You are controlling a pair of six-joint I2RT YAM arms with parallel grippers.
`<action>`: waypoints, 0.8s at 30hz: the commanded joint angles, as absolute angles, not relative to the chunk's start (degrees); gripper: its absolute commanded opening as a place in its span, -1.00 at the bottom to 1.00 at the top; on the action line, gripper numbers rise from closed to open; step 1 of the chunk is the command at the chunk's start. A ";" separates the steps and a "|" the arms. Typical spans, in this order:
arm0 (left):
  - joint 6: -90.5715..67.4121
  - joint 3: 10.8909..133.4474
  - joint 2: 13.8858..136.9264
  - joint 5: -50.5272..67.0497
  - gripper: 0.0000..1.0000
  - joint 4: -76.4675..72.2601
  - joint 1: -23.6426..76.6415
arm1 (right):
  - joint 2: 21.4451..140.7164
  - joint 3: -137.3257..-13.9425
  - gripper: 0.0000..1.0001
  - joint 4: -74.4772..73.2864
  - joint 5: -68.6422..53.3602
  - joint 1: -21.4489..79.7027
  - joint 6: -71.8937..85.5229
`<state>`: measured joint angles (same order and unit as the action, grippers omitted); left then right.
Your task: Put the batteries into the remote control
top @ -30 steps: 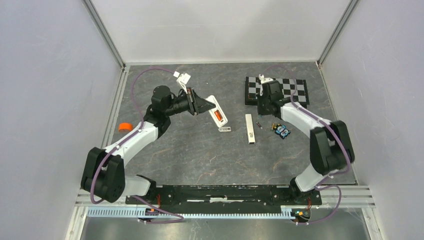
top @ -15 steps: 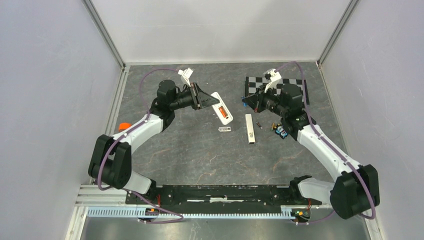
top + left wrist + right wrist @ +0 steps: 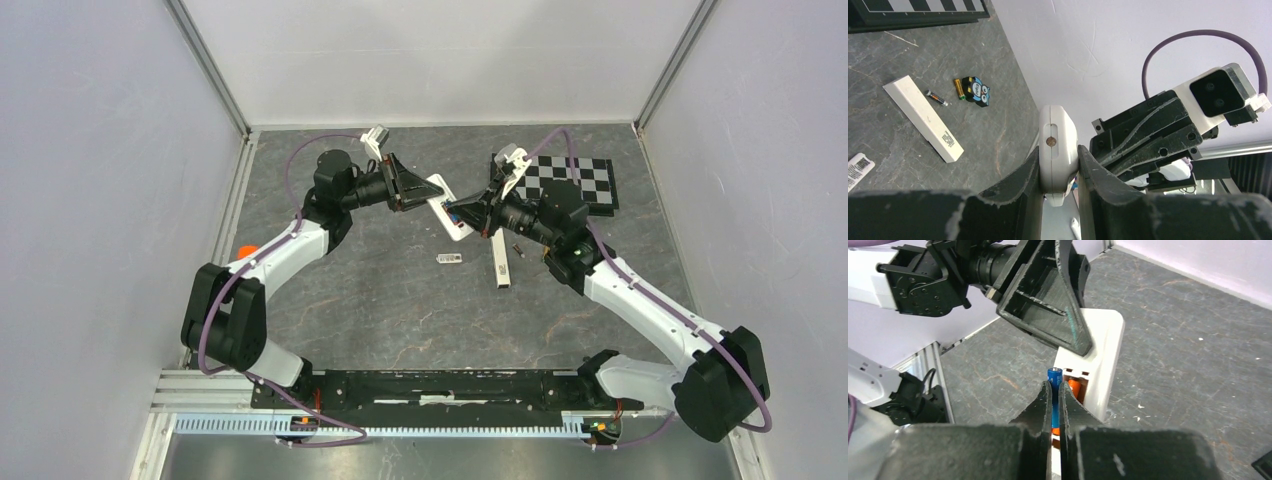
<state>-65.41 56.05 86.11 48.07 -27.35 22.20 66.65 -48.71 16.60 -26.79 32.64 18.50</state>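
Gripping the remote control (image 3: 1058,145) by its front and back faces, the left hand (image 3: 1058,167) is closed to the thickness of the handset, both fingers pressed flat against the white casing. Seen from above, this hand (image 3: 425,192) holds the remote (image 3: 447,212) over the far middle of the table (image 3: 380,300), with its open back turned toward the other arm.

The right hand (image 3: 1054,392) is closed almost fully on one battery (image 3: 1054,376), which stands upright between the fingers with its blue end uppermost. The battery sits just in front of the recess in the remote's back; whether it touches the casing cannot be told. A second cell (image 3: 1074,386), showing orange, already lies in the recess.

The two hands meet tip to tip, with very little room between them. Beside and beneath the right arm lie a plain white bar (image 3: 499,258), a loose battery (image 3: 518,249) just to its right, and a small white label (image 3: 449,259) to its left. A checkerboard (image 3: 575,182) lies behind the right arm near the back wall. An orange object (image 3: 243,250) sits at the table's left edge. The near half of the table is open ground up to the arm bases.
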 commanded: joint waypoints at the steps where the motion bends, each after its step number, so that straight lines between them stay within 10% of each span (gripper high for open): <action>1: -67.98 58.10 84.08 50.75 -0.96 -28.15 22.00 | 66.19 -51.07 -0.93 18.81 -23.45 32.87 14.21; 24: -69.67 58.35 82.68 50.50 -0.96 -25.71 21.98 | 64.56 -46.23 -0.94 22.74 -26.48 32.96 11.02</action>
<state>-67.11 56.10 85.32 49.65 -25.17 22.20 65.08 -46.94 21.12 -25.93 32.64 11.66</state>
